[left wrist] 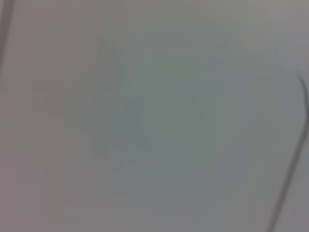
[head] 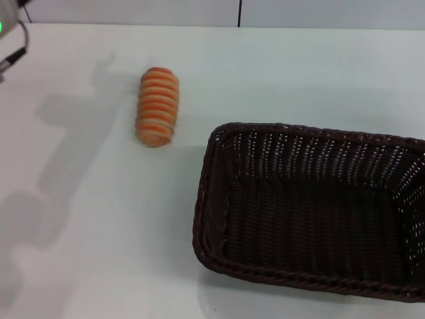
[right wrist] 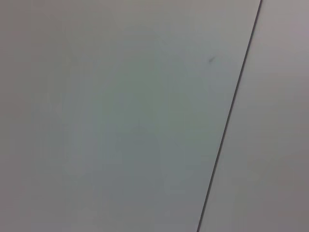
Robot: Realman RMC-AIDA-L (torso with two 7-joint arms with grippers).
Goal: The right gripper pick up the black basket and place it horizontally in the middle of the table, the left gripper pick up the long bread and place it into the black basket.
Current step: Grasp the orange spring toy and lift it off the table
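The long bread (head: 157, 106), orange-tan with pale cross ridges, lies on the white table (head: 86, 199) at the back left. The black basket (head: 312, 209) stands at the right, its long side across the view, empty, running past the right edge. They lie apart. Only a bit of the left gripper's arm end (head: 8, 40), with a green light and a cable plug, shows at the top left corner, well left of the bread. The right gripper is out of view. Both wrist views show only plain pale surface.
The table's back edge meets a pale wall with a dark vertical seam (head: 239, 13). A thin dark line (right wrist: 231, 111) crosses the right wrist view. Arm shadows lie on the table at the left (head: 40, 193).
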